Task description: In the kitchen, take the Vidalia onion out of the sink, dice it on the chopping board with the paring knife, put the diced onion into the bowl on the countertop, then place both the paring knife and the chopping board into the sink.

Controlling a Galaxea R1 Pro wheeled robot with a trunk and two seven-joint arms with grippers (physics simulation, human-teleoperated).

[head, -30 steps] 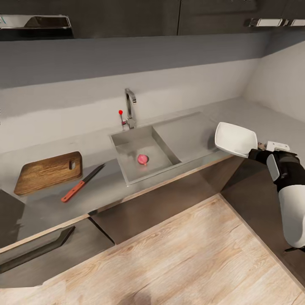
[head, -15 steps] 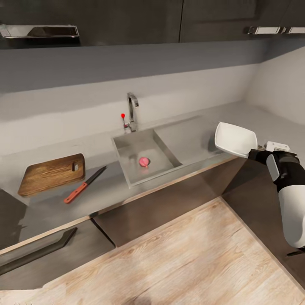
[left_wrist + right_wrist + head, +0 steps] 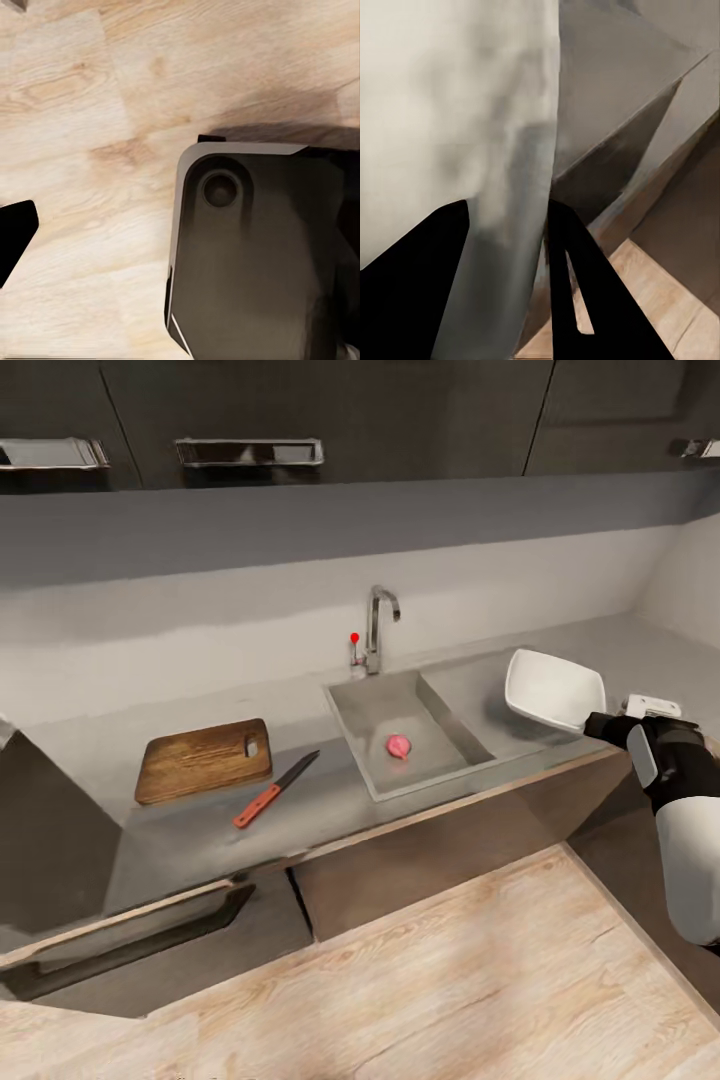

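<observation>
Grey and long, the counter (image 3: 200,840) runs under dark cabinets, with pale wooden floor in front of it. Going from left to right along it, I first meet the chopping board (image 3: 204,760), lying flat with its handle slot toward the sink side. Just beside it lies the paring knife (image 3: 275,790), apart from the board, red handle toward me and the dark blade pointing away toward the sink. Next comes the sink (image 3: 440,705), and the onion (image 3: 398,746) rests on the basin floor near the middle, a small pinkish ball. To the right of the basin is the bowl (image 3: 553,688), which my right fingers (image 3: 600,722) hold by its near rim, raised and tilted above the counter edge; in the right wrist view the white wall of the bowl (image 3: 472,135) stands between the two dark fingers (image 3: 574,285), so they are clamped on it.

My left fingers I cannot judge (the left wrist view gives floor and a dark part of my own body).

The relation that matters: the onion lies to the left of my right hand and lower, down inside the basin. I think the bowl must be put down first.
</observation>
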